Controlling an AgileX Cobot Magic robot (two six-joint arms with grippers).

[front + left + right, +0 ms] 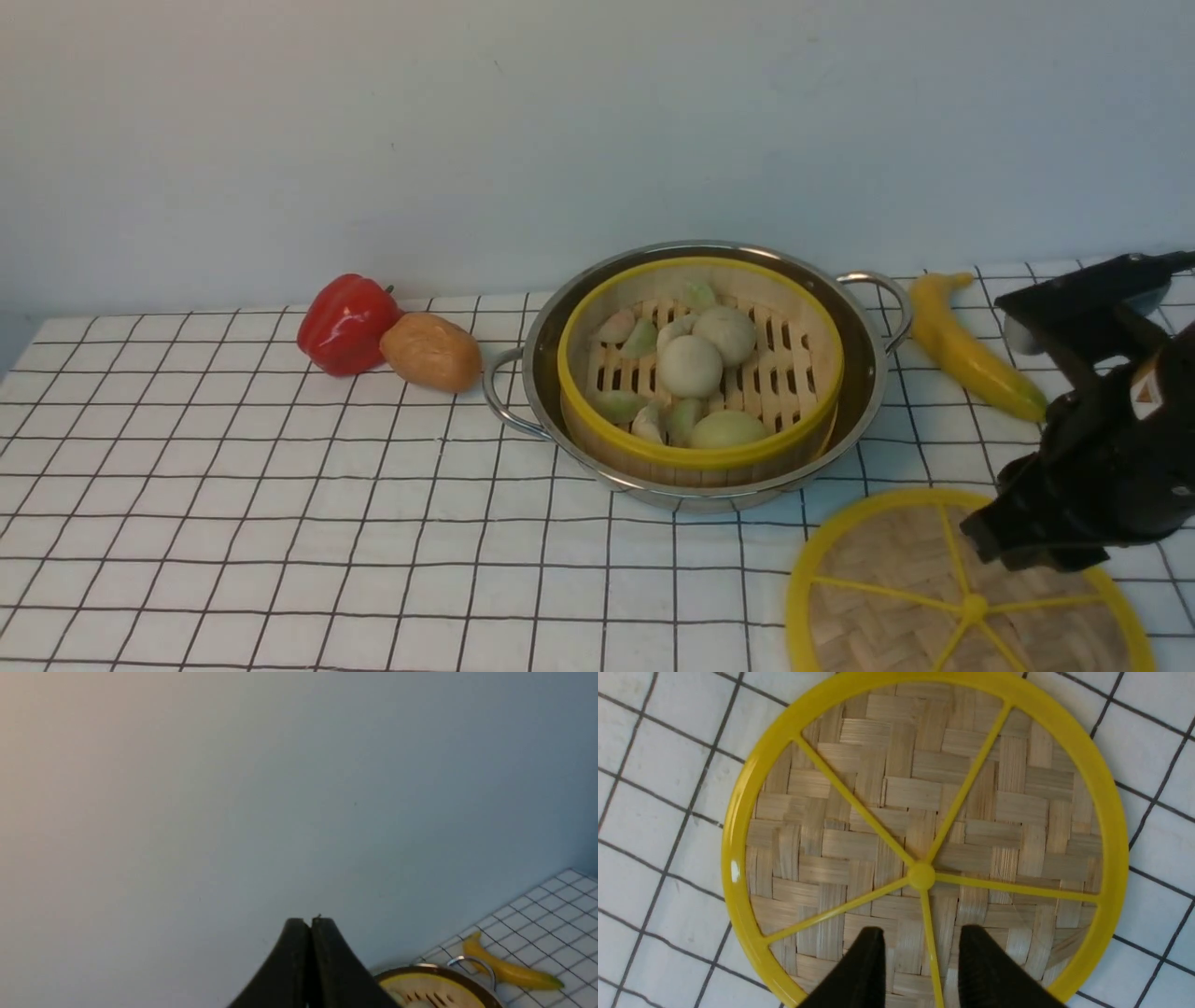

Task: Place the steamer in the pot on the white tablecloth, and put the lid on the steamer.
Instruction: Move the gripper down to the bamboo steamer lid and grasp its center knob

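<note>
Bamboo steamer [700,457] seated in pot [537,359] at frame centre, lid [896,579] flat lower right, right gripper [920,935] spread over it, left gripper [310,921] pressed together.

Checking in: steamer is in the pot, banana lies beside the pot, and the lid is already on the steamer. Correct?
Not quite. The lid is not on the steamer; it lies flat on the white tablecloth, below the right hand, as the front view shows. The steamer does sit in the pot, with the banana beside it.
</note>
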